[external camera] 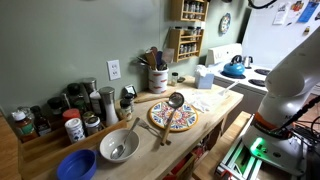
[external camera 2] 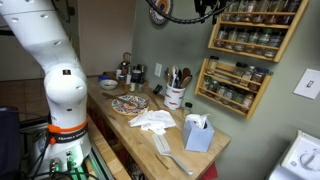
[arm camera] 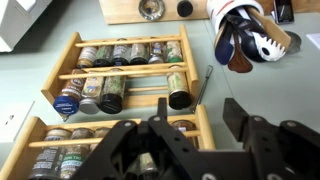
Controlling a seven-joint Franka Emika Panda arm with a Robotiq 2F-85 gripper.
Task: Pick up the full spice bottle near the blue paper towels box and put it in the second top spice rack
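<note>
The wooden spice rack hangs on the green wall in two units, seen in both exterior views (external camera: 186,40) (external camera 2: 237,85). In the wrist view its tiers (arm camera: 120,72) are lined with small jars. My gripper (arm camera: 197,105) is open and empty, close in front of the rack's end; it shows black at the top of an exterior view (external camera 2: 209,19). A dark-lidded jar (arm camera: 178,92) lies at the end of a tier just beyond my fingertips. I cannot tell which jar is the task's bottle. The blue paper towels box (external camera: 204,78) (external camera 2: 198,133) stands on the counter.
A utensil crock (external camera: 158,78) (external camera 2: 175,97) (arm camera: 250,35) stands below the rack. On the counter are a patterned plate (external camera: 173,118), a white bowl (external camera: 118,147), a blue bowl (external camera: 77,165), several jars (external camera: 60,115) and a white cloth (external camera 2: 152,120). A blue kettle (external camera: 237,62) sits on the stove.
</note>
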